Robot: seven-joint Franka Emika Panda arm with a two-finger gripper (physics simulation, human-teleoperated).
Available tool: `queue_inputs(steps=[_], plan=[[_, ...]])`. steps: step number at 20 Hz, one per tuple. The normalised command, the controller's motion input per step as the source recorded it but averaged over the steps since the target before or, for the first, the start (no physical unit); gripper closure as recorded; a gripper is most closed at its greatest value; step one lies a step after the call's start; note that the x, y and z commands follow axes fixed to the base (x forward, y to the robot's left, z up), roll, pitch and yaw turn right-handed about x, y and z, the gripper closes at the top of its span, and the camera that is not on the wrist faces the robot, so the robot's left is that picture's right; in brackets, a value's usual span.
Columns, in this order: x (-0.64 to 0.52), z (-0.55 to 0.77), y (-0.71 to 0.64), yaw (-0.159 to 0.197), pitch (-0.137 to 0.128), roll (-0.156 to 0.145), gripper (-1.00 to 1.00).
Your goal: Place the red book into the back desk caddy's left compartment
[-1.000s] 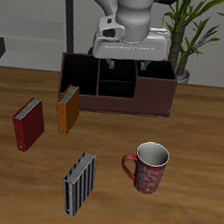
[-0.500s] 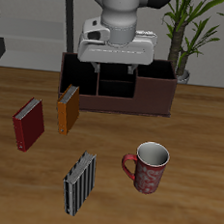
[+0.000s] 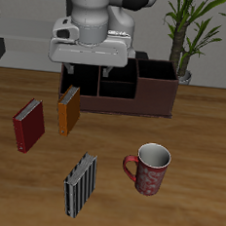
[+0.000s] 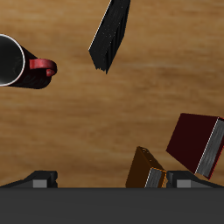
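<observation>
Nothing is done yet: the red book (image 3: 29, 124) stands untouched, well apart from the back desk caddy (image 3: 156, 98). The gripper (image 3: 87, 75) hangs empty, fingers apart; grasping and placing remain.

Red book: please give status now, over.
Gripper empty, above the caddy front. Red book upright on table, untouched. Orange-brown book stands between it and the caddy.

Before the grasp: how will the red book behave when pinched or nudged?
The red book looks like a rigid hardcover, so it should stay stiff under a pinch. It stands on edge, so a side push would probably tip it flat. Its cover looks smooth, so it may slip. It stands apart from the orange-brown book.
</observation>
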Motion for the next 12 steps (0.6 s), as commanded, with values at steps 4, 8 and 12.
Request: queue_inputs(steps=[4,8,12], plan=[[0.02,-0.17,-0.51,-0.013,-0.024,0.018,-1.0],[-0.04,-0.1,-0.34,0.014,-0.009,-0.009,-1.0],[-0.05,-0.14,-0.67,-0.029,-0.023,-0.02,-1.0]])
